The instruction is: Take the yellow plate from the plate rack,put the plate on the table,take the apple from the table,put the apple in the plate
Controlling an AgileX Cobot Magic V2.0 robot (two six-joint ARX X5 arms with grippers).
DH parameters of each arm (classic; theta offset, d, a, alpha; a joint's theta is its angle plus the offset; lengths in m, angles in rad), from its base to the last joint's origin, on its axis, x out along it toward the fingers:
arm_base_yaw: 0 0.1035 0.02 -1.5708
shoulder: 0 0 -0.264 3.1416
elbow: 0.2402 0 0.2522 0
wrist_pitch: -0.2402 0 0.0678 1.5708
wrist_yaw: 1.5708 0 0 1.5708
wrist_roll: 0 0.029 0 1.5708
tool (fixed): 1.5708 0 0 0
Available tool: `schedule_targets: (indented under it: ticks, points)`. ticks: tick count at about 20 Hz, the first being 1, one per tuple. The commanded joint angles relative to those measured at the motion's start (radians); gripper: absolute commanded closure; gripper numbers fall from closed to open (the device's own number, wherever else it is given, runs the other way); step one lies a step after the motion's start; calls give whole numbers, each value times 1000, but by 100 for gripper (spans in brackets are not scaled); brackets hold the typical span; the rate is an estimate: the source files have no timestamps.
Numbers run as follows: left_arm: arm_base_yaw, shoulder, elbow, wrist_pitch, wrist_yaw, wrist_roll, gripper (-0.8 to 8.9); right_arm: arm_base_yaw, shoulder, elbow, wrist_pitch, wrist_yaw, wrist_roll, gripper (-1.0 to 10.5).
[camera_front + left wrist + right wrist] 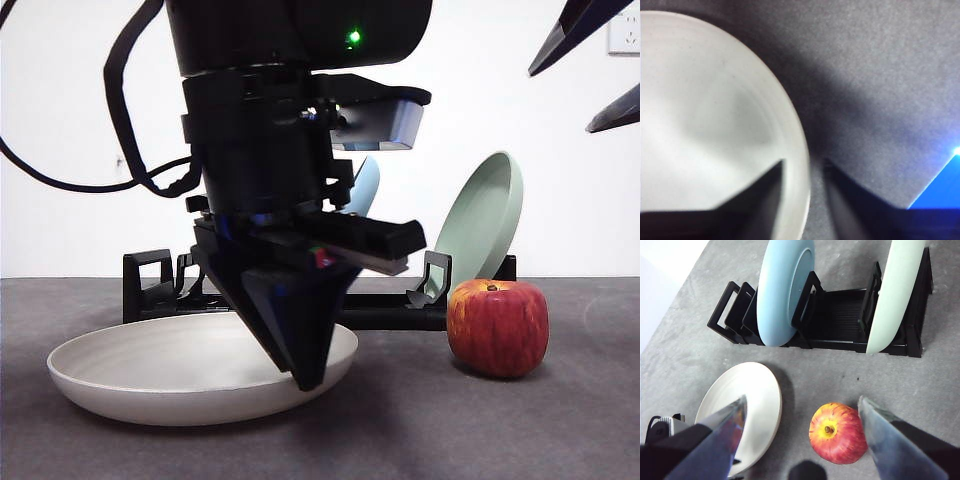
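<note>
The yellow plate point(150, 365) lies flat on the dark grey table point(400, 430), in front of the left end of the black plate rack point(390, 310). My left gripper point(305, 380) points down at the plate's right rim. In the left wrist view its jaws point(804, 170) stand a little apart astride the rim of the plate point(705, 110), with a strip of table showing beside the outer jaw. The red apple point(497, 327) sits on the table to the right. My right gripper point(802, 400) is open and empty, high above the apple point(837, 432) and the plate point(745, 395).
A light blue plate point(785, 290) and a pale green plate point(897, 290) stand upright in the rack point(840, 315). In the front view the green plate point(485, 215) leans just behind the apple. The right gripper's tips point(560, 100) show at the top right corner.
</note>
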Motion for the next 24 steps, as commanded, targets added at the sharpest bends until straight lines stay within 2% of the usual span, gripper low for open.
schedule_targets:
  ticks: [1,3,4,7,9,14,18,21,24]
  points:
    - [-3,-7,-3,14,-2,-8,493,17,2,25,0,3,-14,563]
    - [-4,-51,-3,31,-2,-27,493,44,2,62,-52,11,-58,558]
    - [-4,-84,-3,41,-3,-27,494,63,3,85,-85,47,-76,557]
    - [-3,-245,-3,84,-24,-29,495,167,11,161,-185,245,-135,440]
    - [-3,-386,-3,123,-91,-29,495,246,32,209,-228,347,-150,440]
    - [-3,-736,-2,220,-293,-8,499,426,164,292,-315,526,-159,440]
    - [-3,-953,2,239,-441,50,499,483,311,294,-315,554,-159,441]
    - [-3,-1067,2,230,-498,55,499,483,422,294,-309,560,-160,442]
    - [-3,-1128,2,211,-531,55,499,481,525,294,-308,605,-161,442]
